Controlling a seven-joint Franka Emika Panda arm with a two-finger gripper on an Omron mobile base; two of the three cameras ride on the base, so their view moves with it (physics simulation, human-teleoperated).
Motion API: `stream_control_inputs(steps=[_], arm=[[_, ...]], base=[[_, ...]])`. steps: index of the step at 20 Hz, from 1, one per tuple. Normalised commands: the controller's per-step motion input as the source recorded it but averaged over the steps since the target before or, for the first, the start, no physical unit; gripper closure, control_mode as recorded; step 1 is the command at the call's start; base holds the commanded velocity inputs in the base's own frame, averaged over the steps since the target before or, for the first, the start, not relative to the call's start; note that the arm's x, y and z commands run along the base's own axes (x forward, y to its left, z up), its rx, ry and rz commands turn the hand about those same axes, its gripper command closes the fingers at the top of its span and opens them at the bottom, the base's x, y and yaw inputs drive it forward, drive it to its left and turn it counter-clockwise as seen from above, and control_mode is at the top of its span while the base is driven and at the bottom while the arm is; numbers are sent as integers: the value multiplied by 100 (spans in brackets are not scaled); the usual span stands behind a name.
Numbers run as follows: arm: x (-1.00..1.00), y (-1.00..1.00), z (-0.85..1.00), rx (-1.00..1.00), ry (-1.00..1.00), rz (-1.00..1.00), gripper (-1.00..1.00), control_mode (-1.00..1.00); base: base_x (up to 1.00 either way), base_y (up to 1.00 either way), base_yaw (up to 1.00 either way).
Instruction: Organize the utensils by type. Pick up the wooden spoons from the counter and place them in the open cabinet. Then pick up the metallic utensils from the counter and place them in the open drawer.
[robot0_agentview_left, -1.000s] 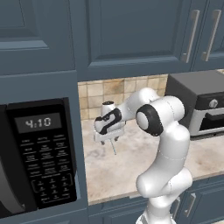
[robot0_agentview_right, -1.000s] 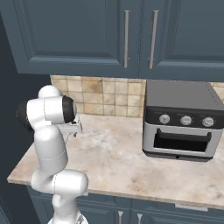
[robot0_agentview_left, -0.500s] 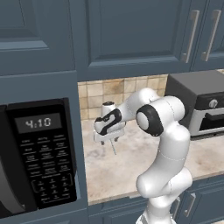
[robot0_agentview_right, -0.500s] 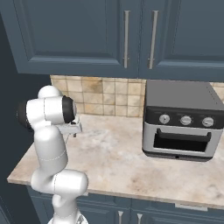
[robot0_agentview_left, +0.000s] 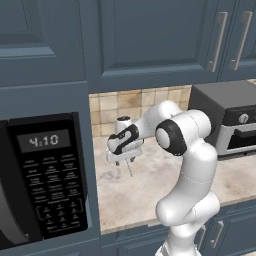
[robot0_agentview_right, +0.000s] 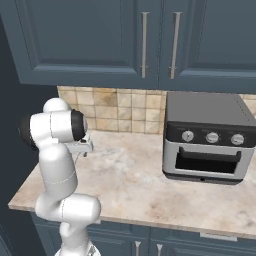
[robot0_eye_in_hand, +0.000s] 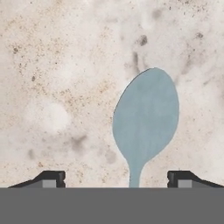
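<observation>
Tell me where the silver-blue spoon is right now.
In the hand view the silver-blue spoon lies flat on the beige counter, its handle running down between the fingertips of the open gripper. In the left base view the gripper hangs beside the microwave.

We see slate-blue upper cabinets (robot0_agentview_right: 150, 40) with silver bar handles (robot0_agentview_right: 145, 45), tan tile backsplash (robot0_agentview_right: 120, 107) behind. Black microwave (robot0_agentview_left: 42, 180) at left, grey toaster oven (robot0_agentview_right: 207, 140) at right.
</observation>
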Motion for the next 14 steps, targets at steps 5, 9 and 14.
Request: stream_control_inputs(steps=[5, 9, 14], arm=[[-45, -1, -44, 0, 0, 0, 100, -100], [-42, 0, -35, 0, 0, 0, 100, -100], [-26, 0, -34, 0, 0, 0, 100, -100]], base=[[0, 0, 0], [0, 0, 0], [0, 0, 0]])
